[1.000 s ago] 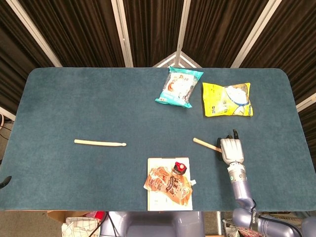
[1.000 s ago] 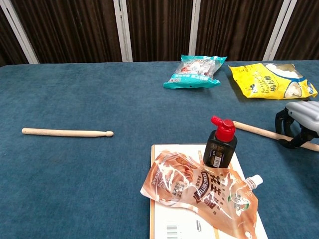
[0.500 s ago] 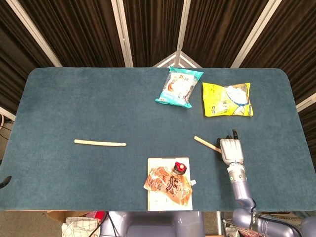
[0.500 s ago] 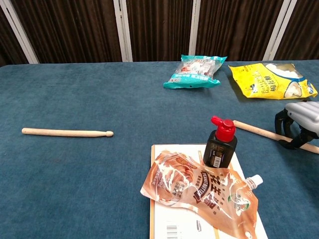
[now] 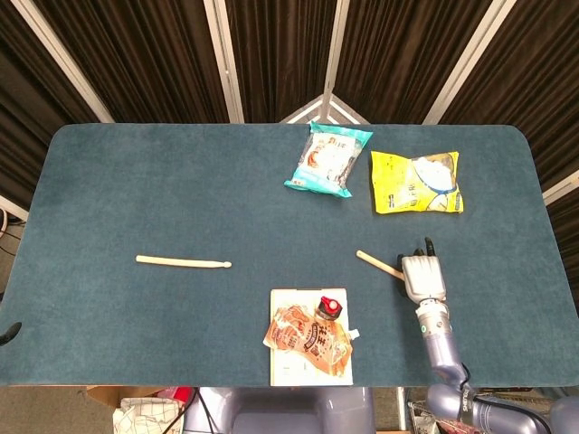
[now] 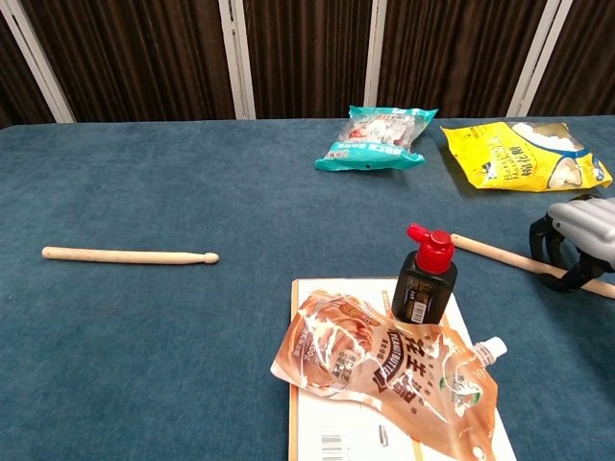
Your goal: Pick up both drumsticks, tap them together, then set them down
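One wooden drumstick (image 5: 181, 262) (image 6: 125, 255) lies flat on the left half of the blue table, with no hand near it. The other drumstick (image 5: 378, 264) (image 6: 490, 252) lies at the right, its butt end pointing left and its far end hidden under my right hand (image 5: 422, 276) (image 6: 577, 235). That hand is low on the table with its dark fingers curled around the stick, gripping it. The stick still rests on the cloth. My left hand shows only as a dark fingertip at the left edge of the head view.
A red-capped black bottle (image 5: 327, 307) (image 6: 425, 279) and an orange pouch (image 5: 308, 339) (image 6: 384, 370) sit on a white sheet (image 6: 327, 423) at the front centre. A teal snack bag (image 5: 328, 159) and a yellow bag (image 5: 416, 183) lie at the back right.
The right drumstick has slid slightly to the right under my right hand, whose fingers have curled a little tighter. The left drumstick has not moved.
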### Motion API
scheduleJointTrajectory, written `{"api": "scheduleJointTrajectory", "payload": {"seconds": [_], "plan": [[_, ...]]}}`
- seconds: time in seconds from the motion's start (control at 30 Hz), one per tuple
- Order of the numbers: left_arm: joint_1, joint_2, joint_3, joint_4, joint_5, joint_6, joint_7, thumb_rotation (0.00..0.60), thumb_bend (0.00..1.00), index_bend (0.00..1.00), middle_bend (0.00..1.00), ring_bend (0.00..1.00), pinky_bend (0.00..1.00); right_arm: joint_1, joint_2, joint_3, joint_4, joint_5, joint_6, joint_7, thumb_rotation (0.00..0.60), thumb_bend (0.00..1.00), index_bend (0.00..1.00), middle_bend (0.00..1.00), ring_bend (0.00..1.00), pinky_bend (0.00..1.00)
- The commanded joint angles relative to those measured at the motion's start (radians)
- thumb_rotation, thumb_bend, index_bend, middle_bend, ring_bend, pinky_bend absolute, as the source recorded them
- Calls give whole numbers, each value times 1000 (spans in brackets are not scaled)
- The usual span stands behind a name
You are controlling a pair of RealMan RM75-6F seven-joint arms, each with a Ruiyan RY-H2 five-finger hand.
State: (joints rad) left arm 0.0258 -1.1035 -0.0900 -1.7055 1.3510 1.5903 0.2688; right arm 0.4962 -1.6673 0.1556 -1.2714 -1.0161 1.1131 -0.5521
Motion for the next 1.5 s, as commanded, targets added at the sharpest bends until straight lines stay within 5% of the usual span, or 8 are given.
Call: {"api": "scheduleJointTrajectory", "payload": {"seconds": [0.03,0.73,1.1,1.3,1.5], "plan": [[0,0,0,0,0,0,-1,600,189,27,0,0,0,0,1,0,-2,1,-1,-4,600,404,530,567,301,0],[1,4,1,1,-2,0,-7,600,189,29,0,0,0,-2,27,-3,-25,-44,4,40,600,492,644,668,372,0],[-14,7,-3,23,35,1,-33,600,190,33,0,0,0,-9,89,2,-45,-281,95,355,600,492,659,677,380,0],[-54,24,-18,37,35,-48,-22,600,192,38,0,0,0,3,151,38,-96,-402,189,477,600,492,659,677,382,0],[-141,59,-57,13,-27,-174,60,600,198,69,7,0,0,38,249,119,-228,-409,195,500,600,492,659,677,382,0]]}}
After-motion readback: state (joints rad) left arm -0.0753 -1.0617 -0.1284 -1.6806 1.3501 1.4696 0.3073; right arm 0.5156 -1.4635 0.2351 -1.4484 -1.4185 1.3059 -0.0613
